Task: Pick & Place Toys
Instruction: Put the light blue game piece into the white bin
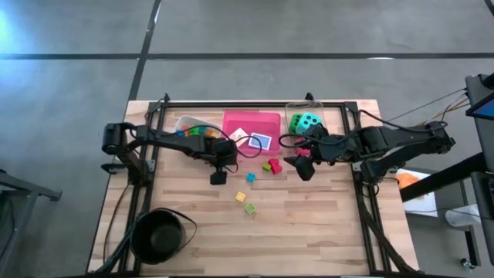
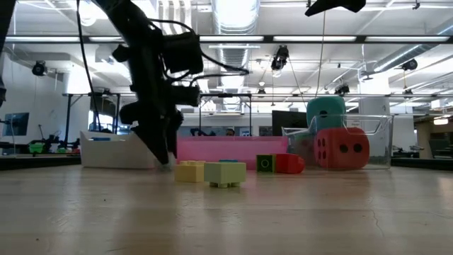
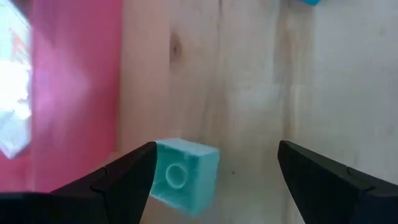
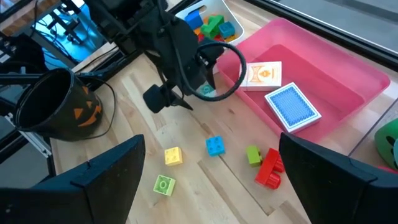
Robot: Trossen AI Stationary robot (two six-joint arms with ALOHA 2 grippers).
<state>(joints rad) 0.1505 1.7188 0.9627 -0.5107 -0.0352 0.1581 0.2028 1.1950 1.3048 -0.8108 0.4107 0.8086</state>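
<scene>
My left gripper [image 3: 214,152] points down, open, low over the table in front of the pink tray [image 1: 252,123]. A small teal block [image 3: 183,174] lies flat on the wood between its fingers, close beside one of them. Loose blocks lie nearby: blue [image 4: 215,145], yellow [image 4: 173,155], lime [image 4: 163,184], green [image 4: 252,155] and red [image 4: 270,168]. Two cards [image 4: 283,93] lie in the pink tray. A red die [image 2: 341,148] stands in the clear tray [image 1: 307,117], which also holds green and teal dice. My right gripper [image 1: 305,168] waits open, high over the table's right half.
A white tray [image 1: 191,126] with several coloured blocks stands at the back left. A black round bowl [image 1: 158,235] with a wire handle sits at the near left corner. Bare wood lies along the near edge and near right.
</scene>
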